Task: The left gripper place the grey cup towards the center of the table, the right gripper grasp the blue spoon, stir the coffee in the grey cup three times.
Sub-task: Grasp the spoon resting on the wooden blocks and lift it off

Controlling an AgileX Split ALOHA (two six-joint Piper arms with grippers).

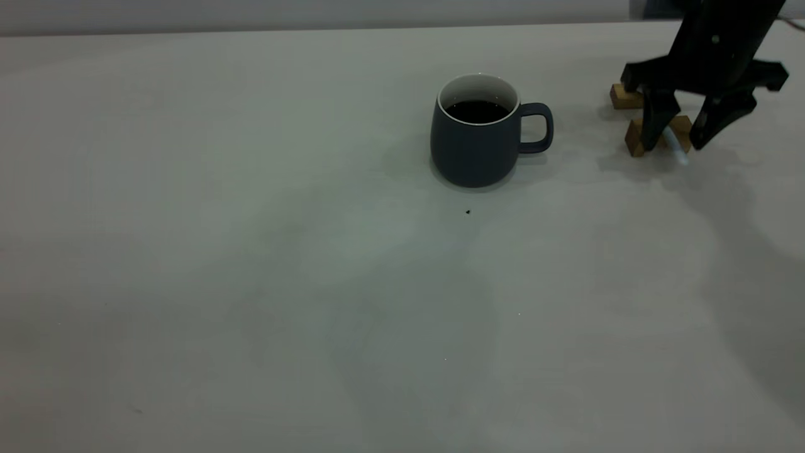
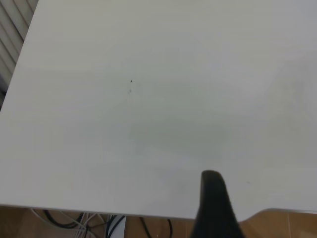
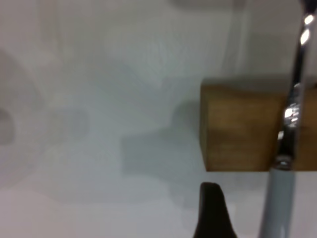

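My cup (image 1: 475,148) stands mid-table (image 1: 251,283), coffee (image 1: 477,111) in it. Toward the right edge lie two blocks (image 1: 635,137) — the spoon (image 1: 674,146) rests across them, under my right gripper (image 1: 684,135).

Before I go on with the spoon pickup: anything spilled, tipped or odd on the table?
Nothing stands out. The grey cup stands upright with the coffee inside and no spill around it. The blue spoon rests on a wooden block under the open right gripper. Only a tiny dark speck marks the table.
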